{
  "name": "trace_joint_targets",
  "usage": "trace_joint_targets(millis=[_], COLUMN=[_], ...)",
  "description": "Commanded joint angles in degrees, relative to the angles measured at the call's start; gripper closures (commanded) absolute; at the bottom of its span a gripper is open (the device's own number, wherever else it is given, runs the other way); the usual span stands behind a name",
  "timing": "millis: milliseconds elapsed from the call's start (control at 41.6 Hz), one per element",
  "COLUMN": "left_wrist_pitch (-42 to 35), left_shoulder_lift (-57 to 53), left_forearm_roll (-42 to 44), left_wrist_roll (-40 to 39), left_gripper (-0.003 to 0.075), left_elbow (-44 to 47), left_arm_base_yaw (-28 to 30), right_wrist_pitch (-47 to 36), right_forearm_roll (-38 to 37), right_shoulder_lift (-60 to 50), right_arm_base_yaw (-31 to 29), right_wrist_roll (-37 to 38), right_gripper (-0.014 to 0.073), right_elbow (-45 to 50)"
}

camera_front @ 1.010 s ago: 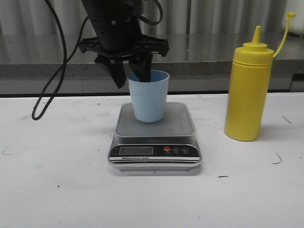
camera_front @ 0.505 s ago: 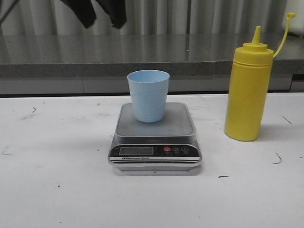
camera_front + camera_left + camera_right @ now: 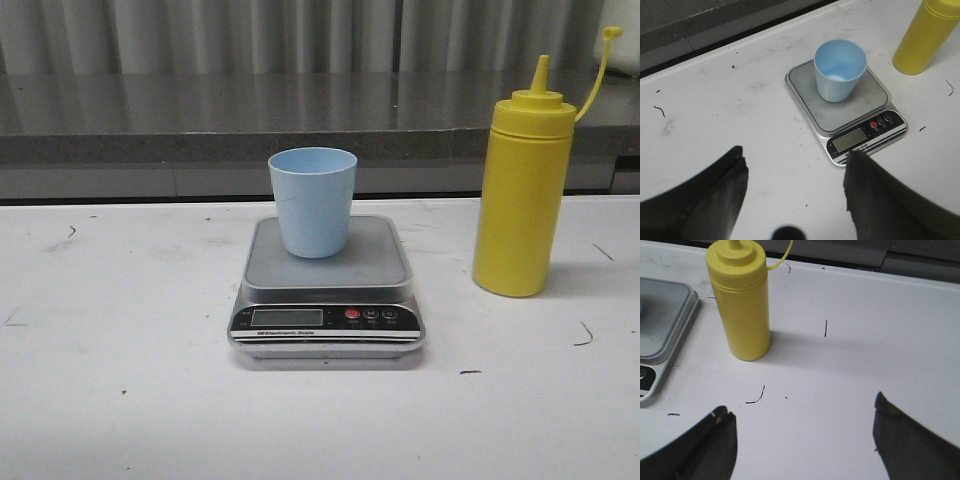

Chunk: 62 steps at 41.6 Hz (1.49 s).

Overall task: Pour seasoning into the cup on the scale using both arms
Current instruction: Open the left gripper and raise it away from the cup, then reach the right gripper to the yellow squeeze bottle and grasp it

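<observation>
Above the desk (image 3: 120, 400), our left hand (image 3: 795, 195) has pulled back from the cup (image 3: 313, 200), fingers partly open and empty; our right hand (image 3: 802, 440) hovers wide open. Cup now stands free on the scale (image 3: 326, 295), the bottle (image 3: 524, 185) upright beside it: pouring comes next.

The white bench (image 3: 120, 400) carries small dark scuffs and pen-like marks across its surface. Behind the bench's far edge runs a dark grey ledge (image 3: 200, 110), glossy on top, with a paler grey band and a black gap just under it. Beyond the ledge hangs a pale, vertically pleated curtain (image 3: 300, 35), its folds reflected faintly in the ledge's top.
</observation>
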Motion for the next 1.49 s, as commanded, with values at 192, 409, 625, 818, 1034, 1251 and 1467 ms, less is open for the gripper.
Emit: trace_joint_targets(millis=[192,409,625,818,1034,1251,1467], left_wrist_pitch=[-4.4,-4.4,-4.4,-4.4,-4.4,-4.4,-4.4], left_shoulder_lift=[-15.9,-19.8,-19.8,-19.8,-19.8,-19.8,-19.8], left_forearm_roll=[-0.4,-0.4,-0.4,-0.4,-0.4,-0.4,-0.4], left_wrist_roll=[-0.5,-0.5,-0.5,-0.5,-0.5,-0.5,-0.5], left_gripper=[0.0302,0.0302,0.0302,0.0302,0.0302,0.0302,0.0302], left_elbow=[9.6,11.7,11.7,11.7,11.7,11.7,11.7], left_arm_base_yaw=[-0.2,-0.2,-0.2,-0.2,-0.2,-0.2,-0.2], right_wrist_pitch=[-3.6,-3.6,-4.8,-4.8,-1.3,-3.8,-17.4], right_forearm_roll=[-0.7,-0.7,-0.7,-0.7,-0.5,3.9,6.4], right_shoulder_lift=[0.4,0.4,0.4,0.7,4.8,12.0,20.3], right_arm_base_yaw=[0.1,0.1,0.1,0.1,3.1,6.5,7.9], right_wrist_roll=[-0.4,-0.4,-0.4,-1.8,-4.3,-4.3,-4.3], right_gripper=[0.0013,0.0013,0.0013,0.0010,0.0008,0.0011,0.0011], right_elbow=[-2.1,-2.1,-2.1,-2.2,-5.7,-7.4,-3.8])
